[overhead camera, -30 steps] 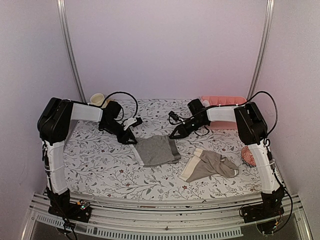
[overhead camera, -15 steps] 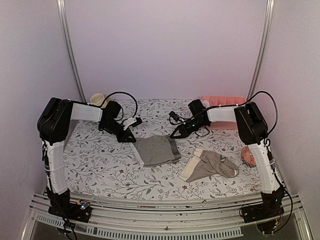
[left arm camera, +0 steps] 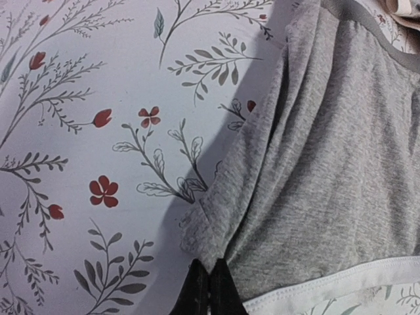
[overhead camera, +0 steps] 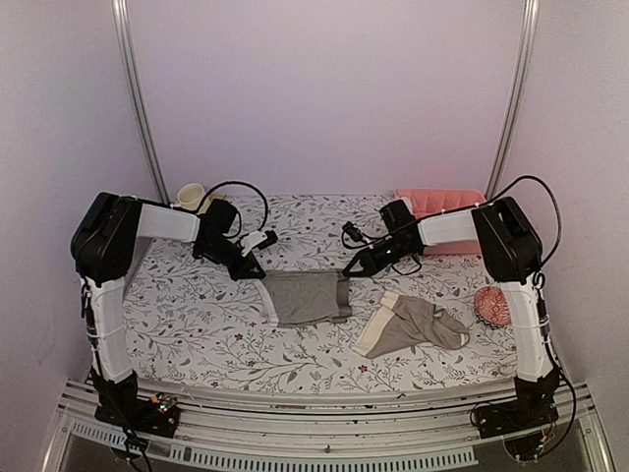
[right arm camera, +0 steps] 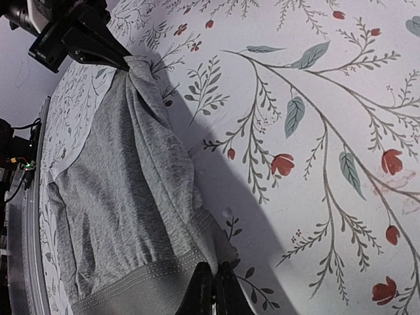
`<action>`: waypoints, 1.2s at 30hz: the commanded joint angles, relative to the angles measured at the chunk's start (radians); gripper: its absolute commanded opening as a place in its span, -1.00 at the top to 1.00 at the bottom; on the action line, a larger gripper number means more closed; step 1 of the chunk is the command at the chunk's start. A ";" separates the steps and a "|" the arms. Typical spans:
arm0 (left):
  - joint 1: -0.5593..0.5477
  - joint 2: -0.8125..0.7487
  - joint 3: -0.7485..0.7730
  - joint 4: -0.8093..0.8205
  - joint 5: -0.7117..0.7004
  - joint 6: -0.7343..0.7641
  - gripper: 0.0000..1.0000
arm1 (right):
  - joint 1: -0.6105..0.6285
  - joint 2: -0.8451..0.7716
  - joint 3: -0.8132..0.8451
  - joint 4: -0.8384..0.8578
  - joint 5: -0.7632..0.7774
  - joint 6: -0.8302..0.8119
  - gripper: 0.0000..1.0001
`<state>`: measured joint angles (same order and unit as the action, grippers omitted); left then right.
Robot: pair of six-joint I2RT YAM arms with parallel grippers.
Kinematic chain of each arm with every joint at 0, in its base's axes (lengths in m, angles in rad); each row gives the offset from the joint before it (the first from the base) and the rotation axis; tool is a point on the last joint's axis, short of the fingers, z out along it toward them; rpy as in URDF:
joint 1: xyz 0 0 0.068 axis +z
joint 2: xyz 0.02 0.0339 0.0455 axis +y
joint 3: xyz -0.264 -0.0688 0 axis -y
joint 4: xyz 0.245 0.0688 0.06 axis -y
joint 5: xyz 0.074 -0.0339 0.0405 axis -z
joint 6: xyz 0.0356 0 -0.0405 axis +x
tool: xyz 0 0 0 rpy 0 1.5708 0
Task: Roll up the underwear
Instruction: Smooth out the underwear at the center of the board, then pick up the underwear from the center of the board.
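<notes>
The grey underwear [overhead camera: 307, 297] with white edging lies flat in the middle of the floral table. My left gripper [overhead camera: 257, 274] is shut on its far left corner; in the left wrist view the black tips [left arm camera: 211, 283] pinch a fold of the grey cloth [left arm camera: 328, 164]. My right gripper [overhead camera: 346, 272] is shut on the far right corner by the waistband, and its tips [right arm camera: 214, 289] bite the cloth [right arm camera: 125, 197]. The far edge runs taut to the left gripper [right arm camera: 126, 65]. The taupe underwear [overhead camera: 413, 324] with a cream waistband lies crumpled to the right, untouched.
A round pink knitted ball [overhead camera: 491, 305] sits at the right edge by the right arm. A pink basket [overhead camera: 439, 202] stands at the back right and a cream cup [overhead camera: 192, 195] at the back left. Cables hang from both wrists.
Both grippers closed on the far corners of the grey underwear. The right gripper drew slightly right, pulling the far edge straight and the cloth squarer.
</notes>
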<state>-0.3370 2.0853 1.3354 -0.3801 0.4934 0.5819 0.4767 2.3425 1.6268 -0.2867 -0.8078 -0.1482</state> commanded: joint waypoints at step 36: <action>-0.091 -0.586 -0.516 0.464 -0.205 0.213 -0.97 | 0.422 -0.542 -0.552 0.261 0.890 -0.501 -0.69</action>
<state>-0.3641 1.5425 0.9432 -0.0616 0.3435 0.7128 0.8204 1.8034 1.1442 -0.0902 -0.1101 -0.4431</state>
